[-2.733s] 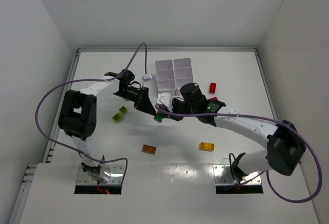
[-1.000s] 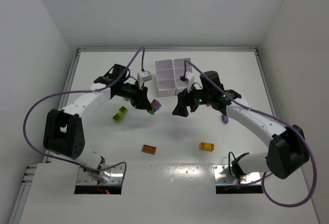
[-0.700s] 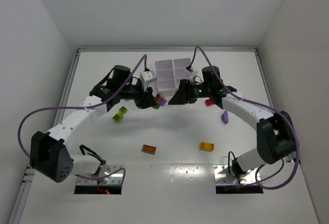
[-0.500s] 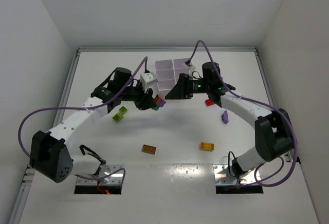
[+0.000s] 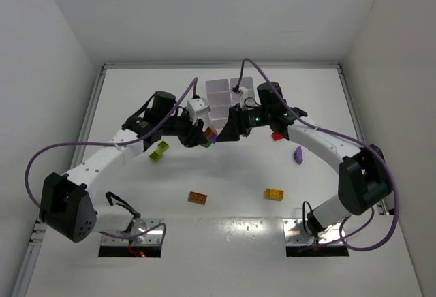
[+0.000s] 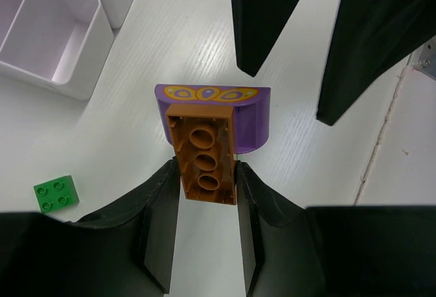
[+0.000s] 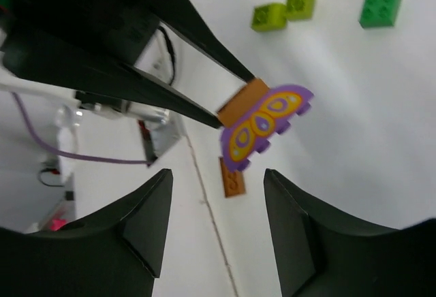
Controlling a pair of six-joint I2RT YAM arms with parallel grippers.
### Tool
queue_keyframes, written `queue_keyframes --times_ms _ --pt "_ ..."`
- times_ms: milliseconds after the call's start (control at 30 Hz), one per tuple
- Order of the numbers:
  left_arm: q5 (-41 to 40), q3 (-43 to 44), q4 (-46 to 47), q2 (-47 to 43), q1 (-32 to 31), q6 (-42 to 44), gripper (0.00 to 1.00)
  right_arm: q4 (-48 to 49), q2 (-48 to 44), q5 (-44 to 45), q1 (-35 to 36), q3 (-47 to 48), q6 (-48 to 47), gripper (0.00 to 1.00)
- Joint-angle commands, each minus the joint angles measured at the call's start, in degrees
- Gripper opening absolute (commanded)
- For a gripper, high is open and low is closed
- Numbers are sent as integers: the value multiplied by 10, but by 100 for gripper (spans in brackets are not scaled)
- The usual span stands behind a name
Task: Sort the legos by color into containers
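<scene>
The left gripper (image 6: 206, 169) is clamped on an orange-brown studded plastic brick (image 6: 203, 144), one finger against each long side, hollow underside facing the wrist camera. Stuck to the brick's far end is a purple arched plastic piece printed with yellow ovals (image 6: 253, 121), so the two hang as one lump above the white tabletop (image 6: 170, 45). Opposite, the right gripper (image 7: 216, 176) has its jaws apart with nothing between them; its dark fingers point at the purple piece from the other side, not touching it.

Both pieces look like hard, light moulded plastic: stiff, smooth and hardly fragile, but slick under the pads. Since the colours differ, they probably must be pulled apart, and the stud fit will resist. My judgement is that the right jaws should close across the purple piece's flat printed faces, well in from the curved edge, where a pinch could squirt it out.

Beyond the pair, the white six-celled plastic tray (image 5: 230, 95) sits just beside the two grippers, toward the back of the table. Loose bricks lie around on the tabletop: a green square brick (image 6: 55, 193), two lime bricks (image 5: 159, 151), a red brick (image 5: 277, 135), a yellow brick (image 5: 274, 193), a second orange-brown brick (image 5: 198, 197) and another purple piece (image 5: 298, 154).
</scene>
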Motion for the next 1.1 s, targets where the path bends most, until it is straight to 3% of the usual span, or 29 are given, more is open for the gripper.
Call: queue_keyframes --times_ms 0,200,400,567,667,1067 --pt "-2 13 22 -2 -9 -1 0 -76 -8 72 3 20 -109 56" --pt "-2 18 28 -2 -14 -1 0 -81 13 98 3 31 -96 54" --pt "-9 24 28 3 -20 -1 0 -62 24 61 3 48 -79 54" --pt "-14 24 28 9 -20 -1 0 -36 30 -43 3 48 -73 54" --pt "-14 24 28 9 -20 -1 0 -52 23 -88 22 43 -123 60" --pt "-19 29 33 15 -43 -1 0 -48 43 -15 28 59 -102 54"
